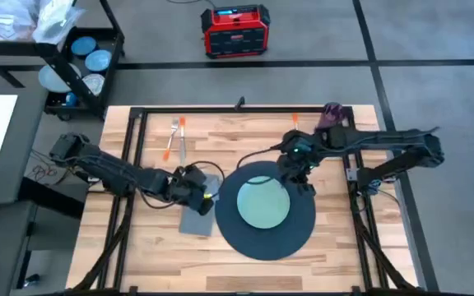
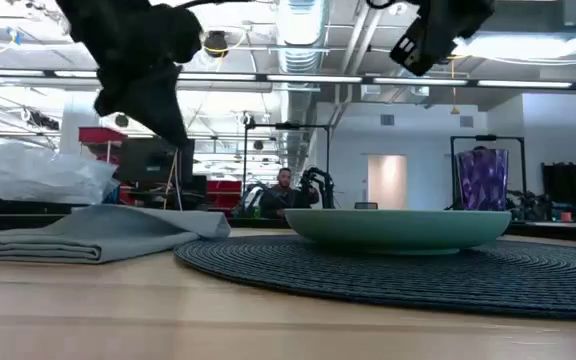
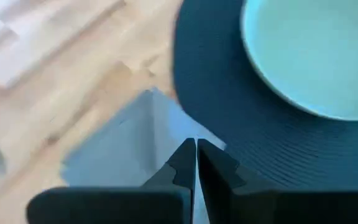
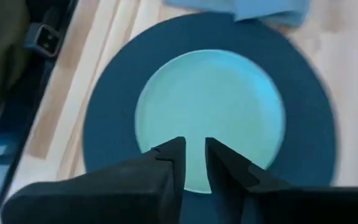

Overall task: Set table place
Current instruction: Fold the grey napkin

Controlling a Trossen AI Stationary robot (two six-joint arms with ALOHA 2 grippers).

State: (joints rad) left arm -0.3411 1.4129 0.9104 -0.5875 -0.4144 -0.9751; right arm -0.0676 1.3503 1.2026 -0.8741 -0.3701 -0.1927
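The mat and plate are set on the table. The left gripper, fingers together and empty, hangs above the napkin beside the mat. The right gripper, fingers a little apart, hovers over the plate. Fork, knife and cup wait far behind them.

Cutlery (orange-handled, far off) is too small to sort; the napkin lies partly under the left arm.
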